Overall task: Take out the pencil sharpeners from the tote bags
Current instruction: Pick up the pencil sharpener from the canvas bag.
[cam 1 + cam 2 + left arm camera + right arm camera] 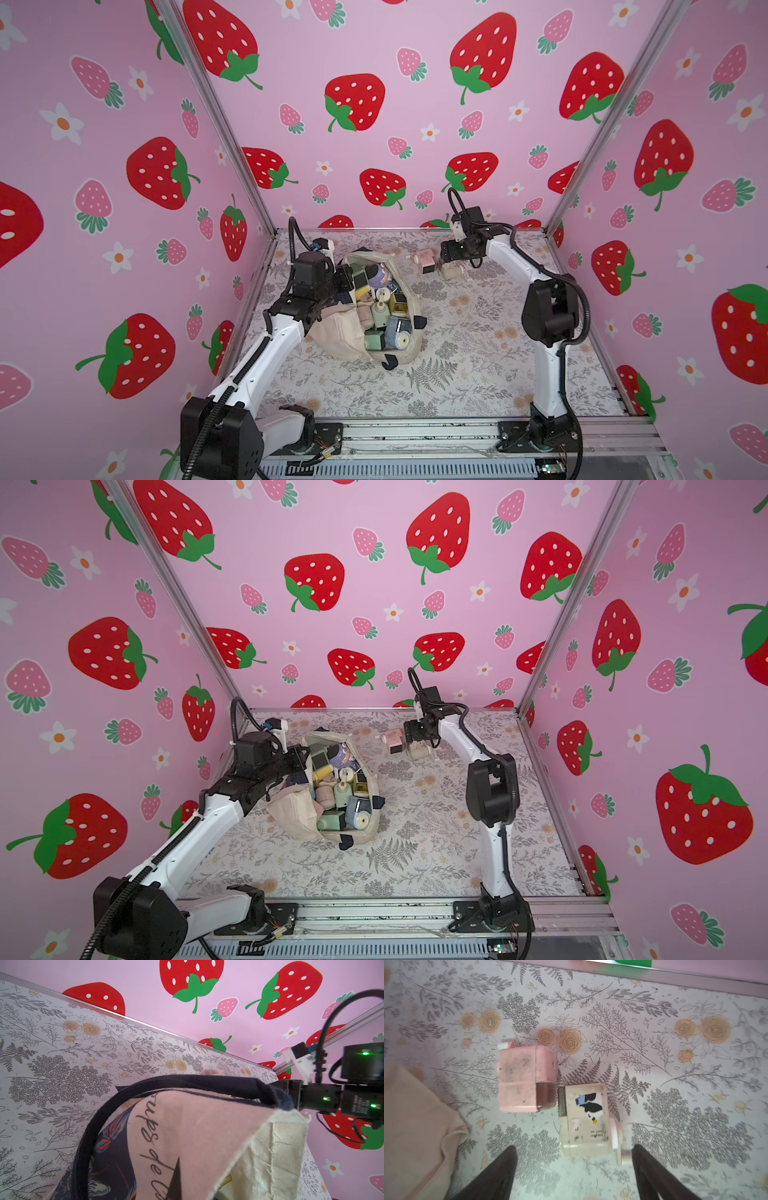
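Where the tote bag (332, 336) lies open on the floral table (478, 365), left of the middle, my left claw (344, 277) is clamped tight on its rim. The pinch itself is hidden: my left wrist view is filled with cream canvas, the navy handle (187, 1082) and script lettering cut off at the frame's edge. Pencil sharpeners (390, 320) crowd the bag's mouth in both top views, green, blue, yellow and purple, heaped so that I cannot count them. Farther back, near the rear wall, two are already out on the table: a pink sharpener (525, 1080) and a cream sharpener (583, 1120), corner to corner, touching or nearly so. My right claw (574, 1147) hangs over the cream one, spread wide and gripping nothing. Only its dark fingers (500, 1174) show, their bases cut off. That view is blurred, so the cream one's small print is unreadable.
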You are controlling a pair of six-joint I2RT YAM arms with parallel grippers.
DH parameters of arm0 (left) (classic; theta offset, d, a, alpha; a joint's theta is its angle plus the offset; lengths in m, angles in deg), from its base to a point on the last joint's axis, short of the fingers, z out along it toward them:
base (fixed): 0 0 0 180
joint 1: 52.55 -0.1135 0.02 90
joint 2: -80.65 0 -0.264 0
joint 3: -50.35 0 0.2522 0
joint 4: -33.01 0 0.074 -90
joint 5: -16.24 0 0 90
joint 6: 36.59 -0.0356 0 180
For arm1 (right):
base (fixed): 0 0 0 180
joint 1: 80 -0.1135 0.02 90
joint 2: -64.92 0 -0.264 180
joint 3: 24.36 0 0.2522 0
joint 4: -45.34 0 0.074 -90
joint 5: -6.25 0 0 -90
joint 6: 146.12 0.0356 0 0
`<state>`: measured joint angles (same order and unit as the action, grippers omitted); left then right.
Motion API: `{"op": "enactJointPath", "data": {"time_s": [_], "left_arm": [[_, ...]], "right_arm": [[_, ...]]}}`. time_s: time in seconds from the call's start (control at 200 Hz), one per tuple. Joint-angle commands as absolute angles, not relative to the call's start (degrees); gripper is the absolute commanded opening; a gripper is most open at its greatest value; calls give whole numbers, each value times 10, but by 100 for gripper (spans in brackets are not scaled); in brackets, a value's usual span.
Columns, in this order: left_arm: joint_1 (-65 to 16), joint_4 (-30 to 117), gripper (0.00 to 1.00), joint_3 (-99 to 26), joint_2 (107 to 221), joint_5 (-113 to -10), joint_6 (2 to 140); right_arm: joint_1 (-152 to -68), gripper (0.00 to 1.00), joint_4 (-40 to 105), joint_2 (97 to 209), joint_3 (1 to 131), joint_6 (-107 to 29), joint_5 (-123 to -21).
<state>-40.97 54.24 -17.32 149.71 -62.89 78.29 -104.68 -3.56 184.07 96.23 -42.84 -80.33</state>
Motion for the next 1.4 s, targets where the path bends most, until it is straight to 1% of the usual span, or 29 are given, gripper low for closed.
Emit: {"op": "enactJointPath", "data": {"time_s": [0.0,0.11,0.18,0.235,0.405,0.52,0.635,0.71,0.825,0.855,0.906,1.031,1.111,1.256,1.316,1.396], "left_arm": [[-403,558,0,-184,1500,-626,786],[-401,555,0,-183,1499,-615,788],[-400,553,0,-181,1497,-614,791],[-400,551,0,-180,1495,-613,793],[-398,526,0,-159,1486,-601,806],[-396,501,0,-140,1479,-586,814],[-395,500,0,-141,1474,-588,818],[-395,501,0,-137,1467,-592,818],[-395,498,0,-130,1456,-601,820],[-395,500,0,-129,1455,-603,820],[-395,498,0,-129,1454,-606,818],[-394,492,0,-125,1456,-605,816],[-395,494,0,-126,1455,-606,815],[-395,496,0,-126,1452,-611,813],[-395,496,0,-125,1451,-610,812],[-395,497,0,-125,1451,-613,810]], "right_arm": [[-1058,85,43,1740,883,-382,-778],[-1093,83,143,1617,744,-346,-774],[-1135,83,205,1542,656,-343,-788],[-1173,83,219,1498,608,-353,-793],[-1301,82,237,1403,495,-363,-852],[-1384,81,252,1374,451,-353,-901],[-1456,81,245,1398,451,-338,-953],[-1480,80,238,1437,469,-316,-979],[-1493,79,246,1505,505,-297,-976],[-1493,77,240,1524,518,-293,-980],[-1493,73,230,1549,537,-288,-995],[-1492,70,223,1595,564,-275,-1046],[-1489,70,211,1614,578,-270,-1063],[-1470,71,201,1627,576,-259,-1063],[-1462,74,200,1626,573,-260,-1067],[-1454,81,195,1630,571,-264,-1069]]}}
